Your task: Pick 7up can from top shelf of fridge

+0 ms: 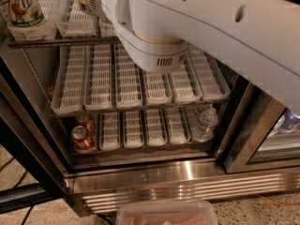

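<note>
7up can [23,8] seen standing on top shelf [56,42], not yet grasped — gripper hidden past arm [197,27] at upper edge, grip state cannot be told.

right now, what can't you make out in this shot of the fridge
Gripper: not in the camera view; the arm runs off the top edge.
7up can: its top is cut off by the top edge.
Top shelf: right part hidden behind the arm.
Clear tub: cut by the bottom edge, contents blurred.

Partial 7up lettering on 7up can [22,11]
</note>
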`<state>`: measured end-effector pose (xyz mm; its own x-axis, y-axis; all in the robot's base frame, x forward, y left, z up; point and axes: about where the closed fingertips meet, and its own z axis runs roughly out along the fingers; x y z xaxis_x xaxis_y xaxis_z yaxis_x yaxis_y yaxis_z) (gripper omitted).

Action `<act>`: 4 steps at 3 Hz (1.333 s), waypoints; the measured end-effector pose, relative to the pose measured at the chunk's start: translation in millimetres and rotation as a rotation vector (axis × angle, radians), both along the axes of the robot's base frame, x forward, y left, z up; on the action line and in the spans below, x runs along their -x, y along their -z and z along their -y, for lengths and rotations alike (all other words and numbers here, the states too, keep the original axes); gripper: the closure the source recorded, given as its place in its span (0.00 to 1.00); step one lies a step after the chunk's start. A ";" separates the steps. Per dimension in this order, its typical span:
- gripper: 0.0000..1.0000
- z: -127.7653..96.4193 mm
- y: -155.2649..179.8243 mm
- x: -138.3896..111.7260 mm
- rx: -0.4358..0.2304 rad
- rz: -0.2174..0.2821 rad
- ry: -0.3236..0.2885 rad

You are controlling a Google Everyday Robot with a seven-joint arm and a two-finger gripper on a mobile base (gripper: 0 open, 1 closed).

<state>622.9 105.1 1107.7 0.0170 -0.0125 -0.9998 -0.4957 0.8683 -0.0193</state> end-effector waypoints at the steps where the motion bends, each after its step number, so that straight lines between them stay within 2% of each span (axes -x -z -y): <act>1: 1.00 -6.6 2.5 -4.3 0.001 -0.005 -0.023; 2: 1.00 -7.0 -0.5 -4.4 0.003 -0.005 -0.025; 3: 1.00 -7.1 6.9 12.1 0.045 -0.002 -0.075; 4: 1.00 -7.3 3.4 12.5 0.046 -0.001 -0.076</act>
